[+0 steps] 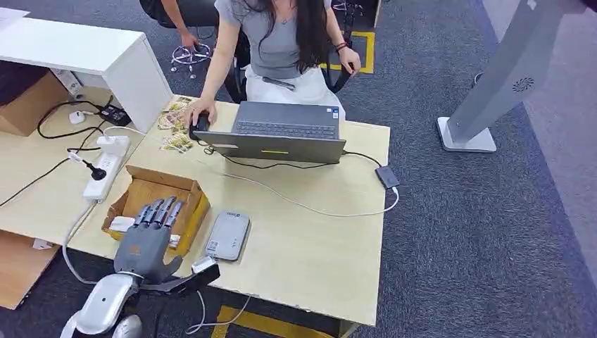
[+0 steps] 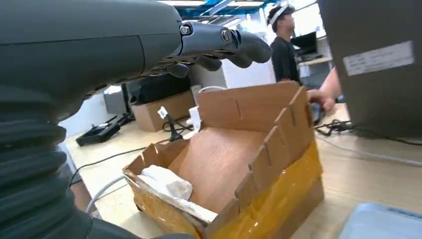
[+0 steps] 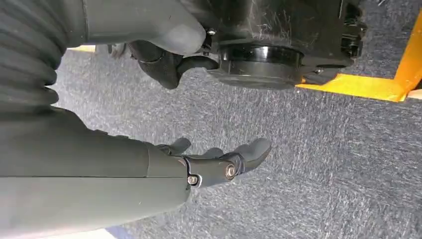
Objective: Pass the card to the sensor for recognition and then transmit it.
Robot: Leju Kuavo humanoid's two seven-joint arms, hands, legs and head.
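- Over the open cardboard box (image 1: 156, 203), near the desk's (image 1: 310, 246) front left corner, hovers the left hand (image 1: 149, 236); fingers stretched forward and a little apart, holding nothing; palm faces down over the box mouth
- Card: no card that I can make out for certain; the left wrist view shows something pale and crumpled (image 2: 166, 183) lying in the box's near end, plus a flat pale strip along the near wall; can't tell whether either is the card; from the head view a pale patch sits in the same end of the box, just beside the fingers
- Key relation: whatever is to be picked lies below the left hand, toward its wrist side rather than out past the fingertips; my read is the hand needs to drop and draw back slightly, not reach on
- Sensor: the flat grey device (image 1: 227, 236) on the desk just beside the box, on the robot's right of it; its long axis runs away from the robot, roughly parallel with the box; probably the reader
- Right hand (image 3: 219, 162): hangs over grey carpet, fingers loosely parted, holding nothing; well apart from the desk things; left hand is clearly the nearer one
- Risk: box walls stand close on both sides of the fingers; tight entry
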